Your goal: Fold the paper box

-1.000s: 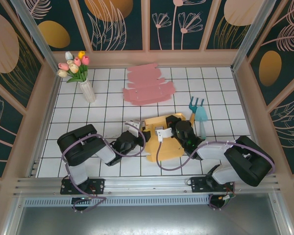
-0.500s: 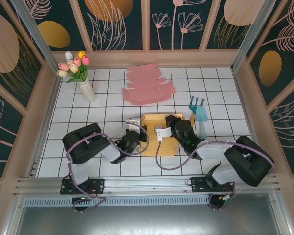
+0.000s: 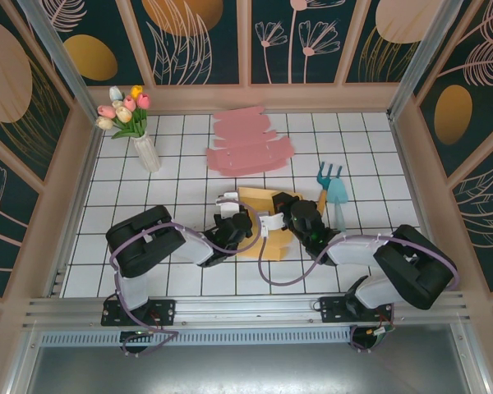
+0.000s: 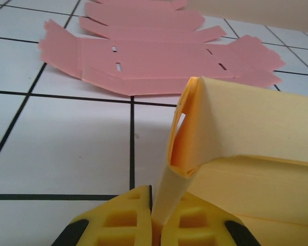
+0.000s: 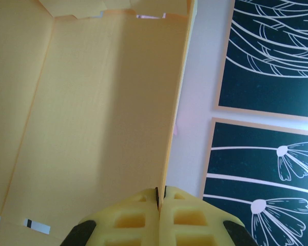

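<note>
— Where is the box (image 3: 259, 230)?
— Mid-table (image 3: 172, 168), yellow, partly folded, with one panel raised.
— And the arms?
— They meet over it from both sides. The left end effector (image 4: 153, 218) is pinched tight on a doubled flap at the box's left edge, with only paper between the pads. The right end effector (image 5: 159, 196) grips the thin edge of an upright panel on the box's right side, jaws closed on it.
— What lies around it?
— Behind the box and apart from it, a flat pink sheet (image 3: 248, 146) with cut flaps. Near the box's right side, a blue fork (image 3: 326, 172) and a teal trowel (image 3: 338, 194). Well off to the box's back left, a vase (image 3: 147, 153) of tulips.
</note>
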